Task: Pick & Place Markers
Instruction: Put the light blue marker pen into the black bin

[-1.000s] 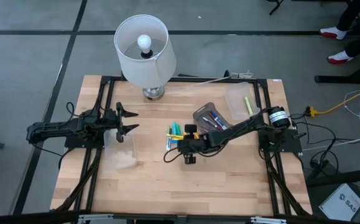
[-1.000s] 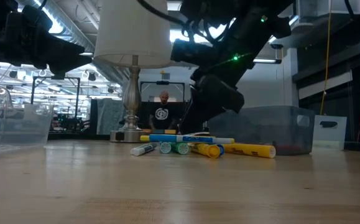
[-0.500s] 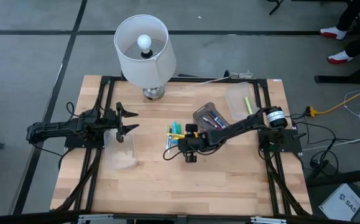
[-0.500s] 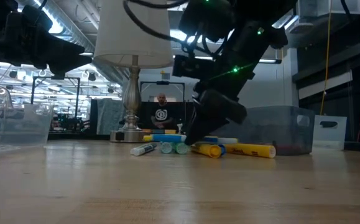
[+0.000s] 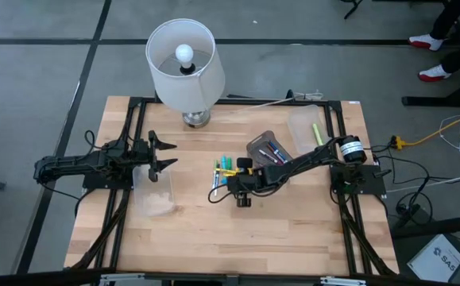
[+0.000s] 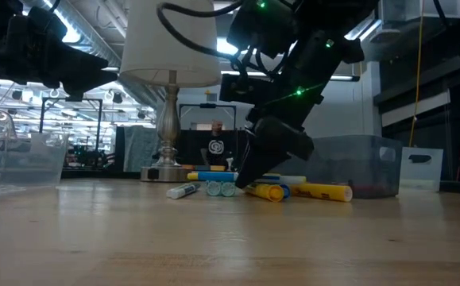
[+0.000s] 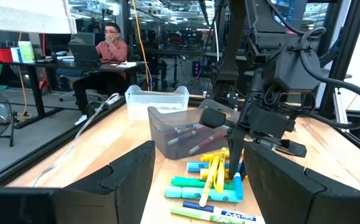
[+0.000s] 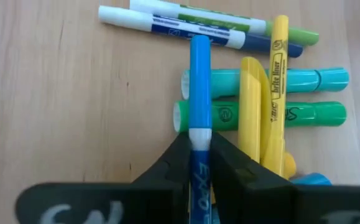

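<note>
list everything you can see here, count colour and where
markers: loose pile of about eight, yellow, green, teal, blue, white-bodied; table centre
blue marker: one, pinched in the right hand
grey bin: one, holding several markers; right of the pile
clear bins: two; one far right with a yellow-green marker, one on the left
lamp: one, white shade; table's back edge
people: at least two, one seated, in the room beyond
left hand: open, over the left bin
right hand: shut on the blue marker at the pile
</note>
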